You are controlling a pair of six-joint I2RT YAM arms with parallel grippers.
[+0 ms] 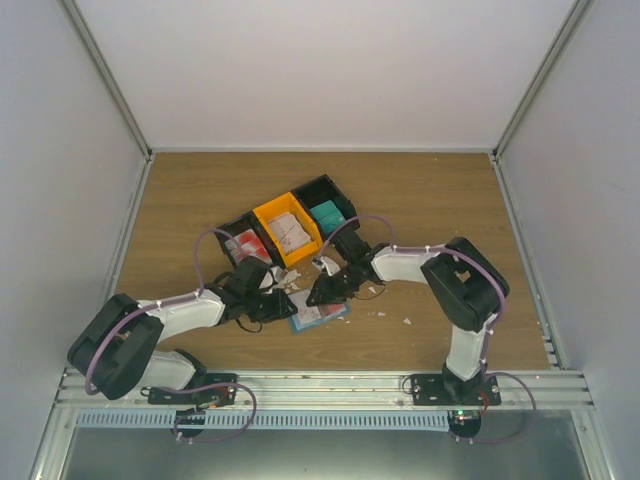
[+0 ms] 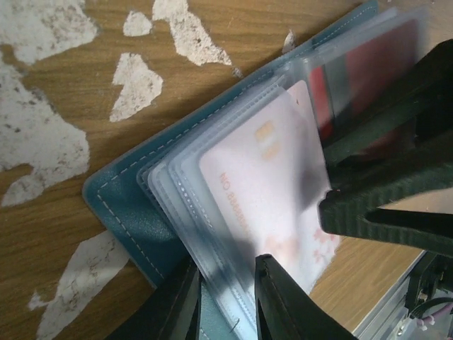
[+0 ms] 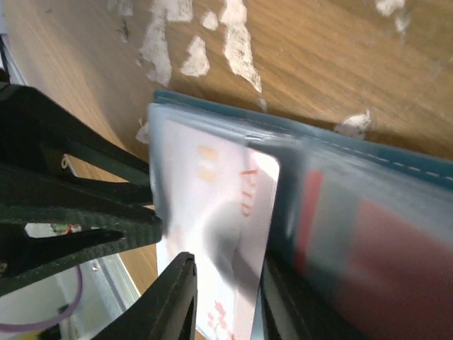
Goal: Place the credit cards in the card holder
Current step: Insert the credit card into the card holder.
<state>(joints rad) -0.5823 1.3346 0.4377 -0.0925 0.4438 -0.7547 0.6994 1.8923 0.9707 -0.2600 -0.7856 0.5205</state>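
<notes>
The blue-teal card holder [image 1: 322, 314] lies open on the table in front of the bins, its clear sleeves fanned out. My left gripper [image 2: 226, 297] is opening around the sleeves at the card holder's [image 2: 120, 205] near edge. My right gripper [image 3: 226, 297] is opening around a white credit card with red print [image 3: 219, 205], which lies partly inside a sleeve. This card also shows in the left wrist view [image 2: 262, 191]. Another red card [image 3: 396, 262] sits inside a further sleeve. The two grippers [image 1: 285, 305] [image 1: 322, 292] meet over the holder.
Three bins stand in a row behind the holder: a black bin with red and white cards [image 1: 248, 245], an orange bin [image 1: 288, 232] and a black bin with a teal stack [image 1: 326, 212]. White scraps [image 2: 134, 85] are scattered on the wooden table.
</notes>
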